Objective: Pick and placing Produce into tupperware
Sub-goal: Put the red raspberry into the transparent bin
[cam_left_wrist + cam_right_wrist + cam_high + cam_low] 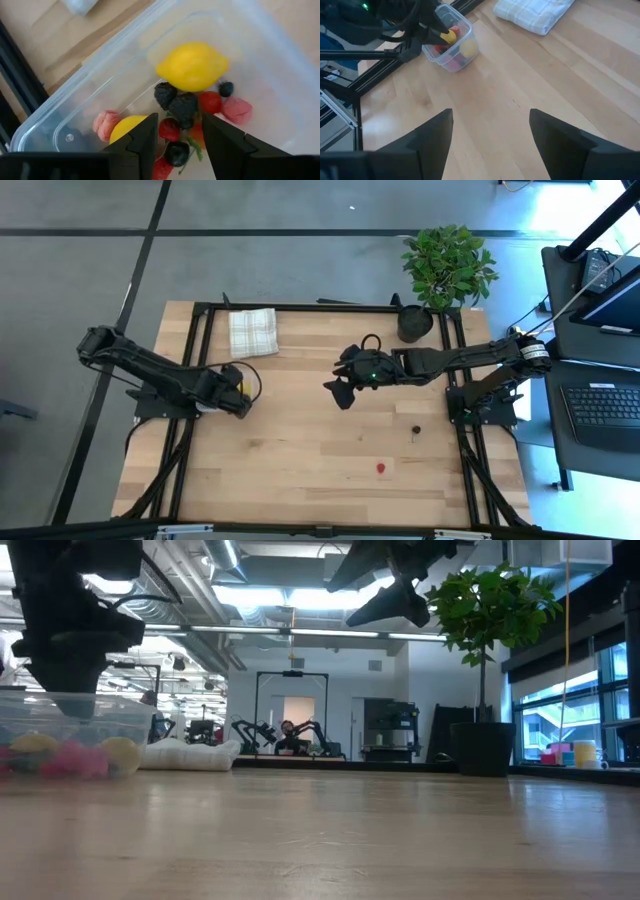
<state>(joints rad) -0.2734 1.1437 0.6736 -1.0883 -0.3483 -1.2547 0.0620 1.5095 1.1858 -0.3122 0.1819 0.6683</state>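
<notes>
Dark left gripper fingers, apart, hang over a clear plastic tub holding smooth lemons, bumpy berries; right gripper apparently open.

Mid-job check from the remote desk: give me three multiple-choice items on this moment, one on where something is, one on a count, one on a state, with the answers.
1. Where is the left gripper?
A. over the tupperware
B. over the checked cloth
C. beside the plant pot

2. How many produce pieces lie loose on the table?
A. none
B. two
C. five

3. How do the right gripper's jaws stand?
A. shut on a lemon
B. shut and empty
C. open and empty

Answers:
1 A, the left wrist view looks between its jaws straight into the tupperware of fruit.
2 B, the high view shows one red piece and one dark piece on the boards.
3 C, the right wrist view shows bare table between the spread jaws.
</notes>
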